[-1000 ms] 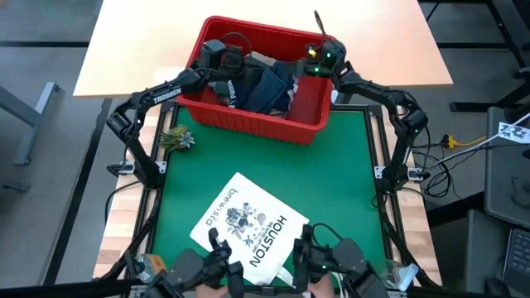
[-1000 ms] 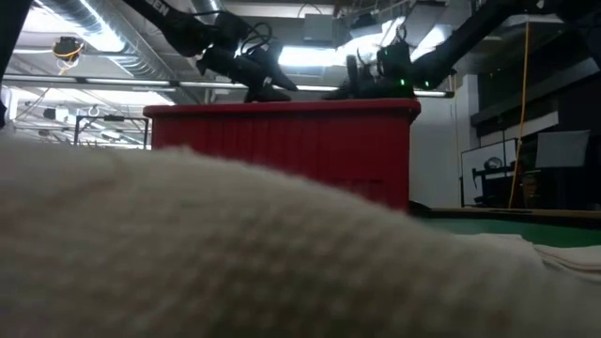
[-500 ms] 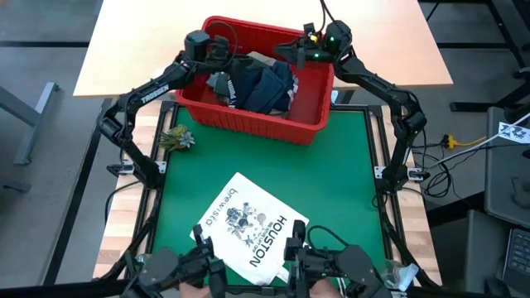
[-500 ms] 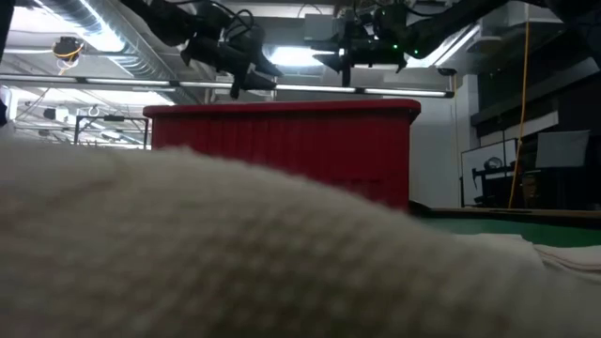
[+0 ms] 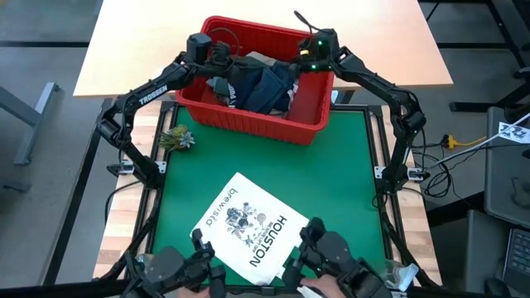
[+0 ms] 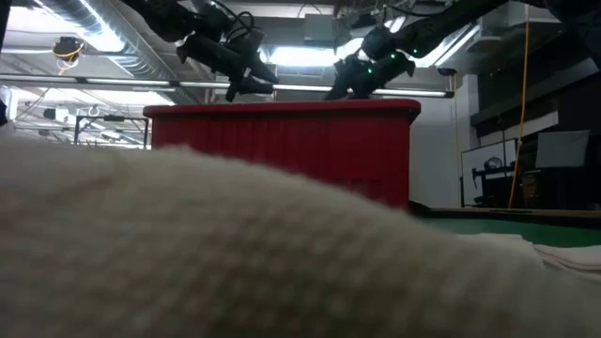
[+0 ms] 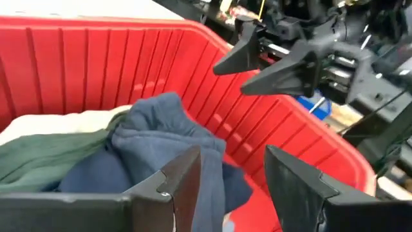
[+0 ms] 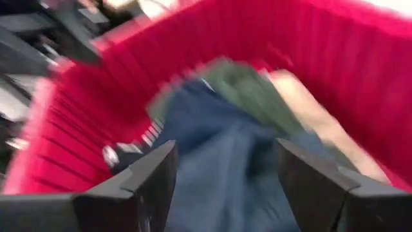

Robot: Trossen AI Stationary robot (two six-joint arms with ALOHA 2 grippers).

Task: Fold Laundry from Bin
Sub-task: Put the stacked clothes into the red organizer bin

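Right gripper (image 5: 300,60): spread wide, empty, poised over the laundry (image 5: 258,83) at the upper centre of the high view. Left gripper (image 5: 217,63): parted, empty, above the bin's (image 5: 248,124) left end. We judge the step to be picking a garment; we advise descending onto the raised navy fold and pinching a single layer, so nothing else trails out. Laundry: navy, olive and beige cloth, crumpled and overlapping, inside the red bin on the desk (image 5: 348,182).
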